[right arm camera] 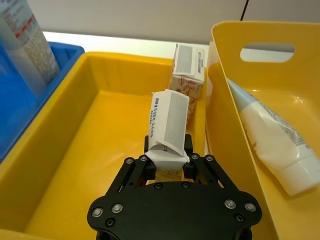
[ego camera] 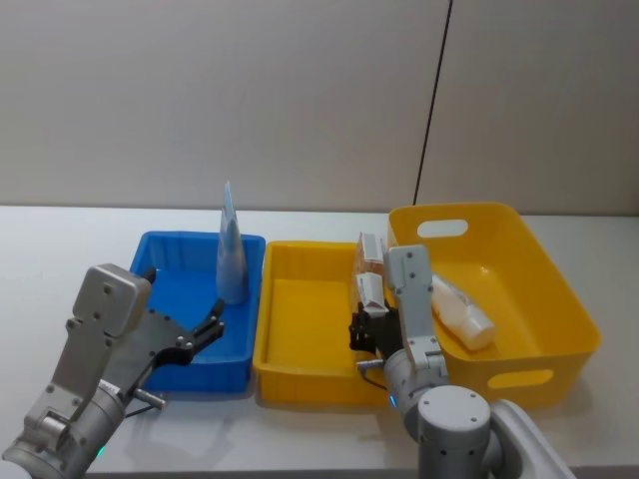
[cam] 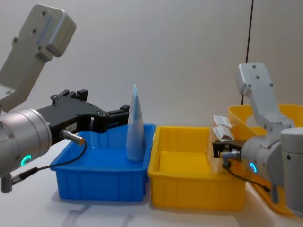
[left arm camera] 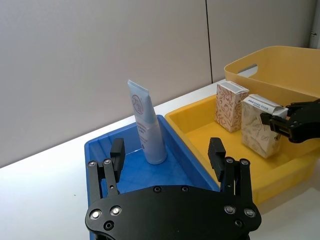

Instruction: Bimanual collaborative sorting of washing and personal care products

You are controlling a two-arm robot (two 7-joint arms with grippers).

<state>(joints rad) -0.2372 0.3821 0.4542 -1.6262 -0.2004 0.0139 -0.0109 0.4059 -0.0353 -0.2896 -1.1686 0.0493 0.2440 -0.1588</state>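
A pale-blue tube (ego camera: 232,257) (left arm camera: 146,125) (cam: 135,126) stands upright in the blue bin (ego camera: 180,284). My left gripper (ego camera: 208,332) (left arm camera: 166,155) (cam: 113,115) hovers open just in front of it, nothing between its fingers. Two cream cartons stand in the small yellow bin (ego camera: 300,329). My right gripper (ego camera: 367,329) (right arm camera: 167,150) (cam: 220,149) is shut on the nearer carton (right arm camera: 167,120) (left arm camera: 260,125), near the bin's right wall. The other carton (right arm camera: 189,70) (left arm camera: 231,106) stands behind it. Another tube (ego camera: 461,311) (right arm camera: 275,145) lies in the large yellow bin (ego camera: 539,269).
The three bins sit side by side on a white table (ego camera: 60,249) against a grey wall. The small yellow bin's left half (right arm camera: 100,130) is bare floor. Open tabletop lies left of the blue bin.
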